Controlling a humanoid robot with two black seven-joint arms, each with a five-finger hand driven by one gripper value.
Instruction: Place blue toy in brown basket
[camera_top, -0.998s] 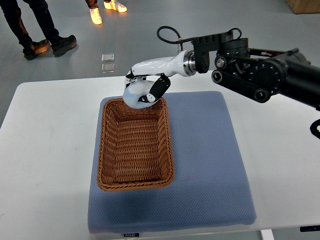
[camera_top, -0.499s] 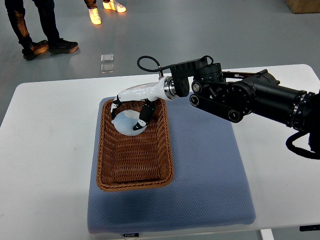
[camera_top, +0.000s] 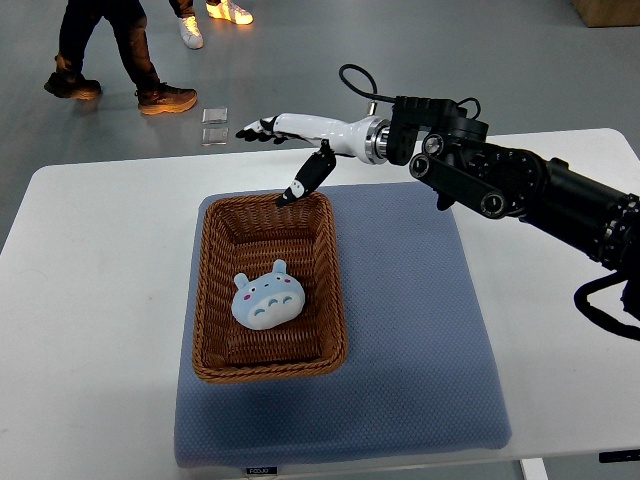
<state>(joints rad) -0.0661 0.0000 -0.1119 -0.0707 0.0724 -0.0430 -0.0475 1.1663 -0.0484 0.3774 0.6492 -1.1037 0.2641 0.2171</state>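
- Top view looks steeply down on a white table (camera_top: 90, 300) with rounded corners, standing on a grey floor (camera_top: 400, 40).
- On the table lies a blue-grey padded mat (camera_top: 420, 330), roughly square, its near edge close to the table's near edge.
- On the left part of the mat sits the brown basket (camera_top: 208, 300), a rectangular woven wicker tray with its long sides running away from the robot.
- Inside the basket, on its floor and slightly toward the near end, lies the blue toy (camera_top: 266, 299): a pale blue rounded plush with two small ears and a face with coloured spots, facing up.
- Beyond the table's far edge, a person's legs (camera_top: 120, 50) in dark trousers and brown shoes stand on the floor, with a second pair of bright shoes (camera_top: 230, 12) at the top edge.
- A small clear square object (camera_top: 214, 125) lies on the floor near the table's far edge.
- A corner of a cardboard box (camera_top: 608, 10) shows at top right.
- The right arm (camera_top: 520, 185), black and jointed, reaches in from the right edge and stretches leftward above the far end of the mat.
- The right hand (camera_top: 290, 140) is white with dark fingertips, held above the basket's far rim; its fingers are spread and extended, one pointing down toward the rim, and it holds nothing.
- The hand is clear of the toy, well apart from it.
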